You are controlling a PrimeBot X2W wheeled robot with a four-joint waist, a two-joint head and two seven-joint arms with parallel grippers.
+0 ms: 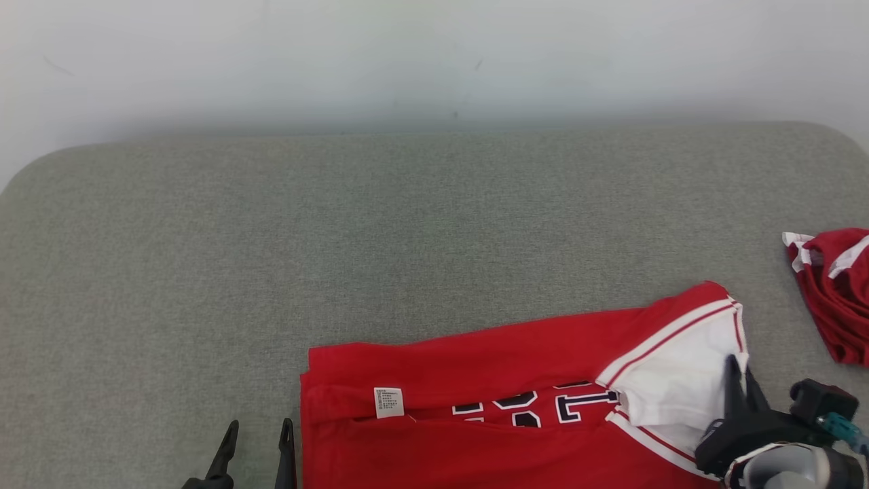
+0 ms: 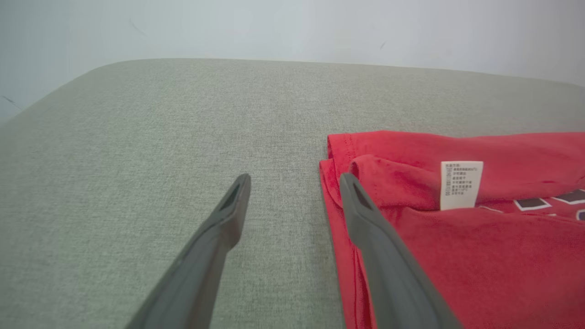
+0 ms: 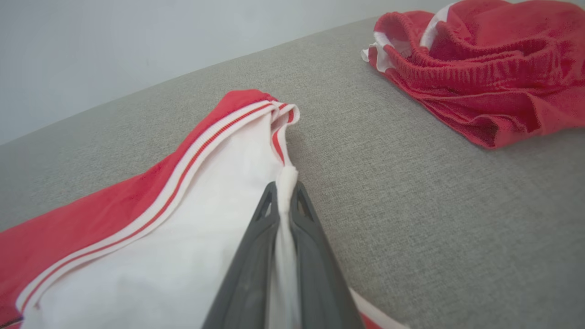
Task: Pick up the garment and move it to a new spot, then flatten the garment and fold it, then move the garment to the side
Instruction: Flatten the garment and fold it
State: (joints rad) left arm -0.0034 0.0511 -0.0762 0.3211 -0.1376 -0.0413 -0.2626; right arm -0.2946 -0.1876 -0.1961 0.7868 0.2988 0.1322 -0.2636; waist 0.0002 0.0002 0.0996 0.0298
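here the right gripper [image 3: 284, 188] pinches the garment [image 1: 475, 360] by its white sleeve, the left gripper [image 2: 295, 179] spread beside its edge.

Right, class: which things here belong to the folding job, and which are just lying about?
Job in hand:
- jersey, folded on the table
- right fingers, shut on its white sleeve
- left fingers, open at its left edge

Lying about:
- red shorts, bunched at the table's right, apart from the jersey
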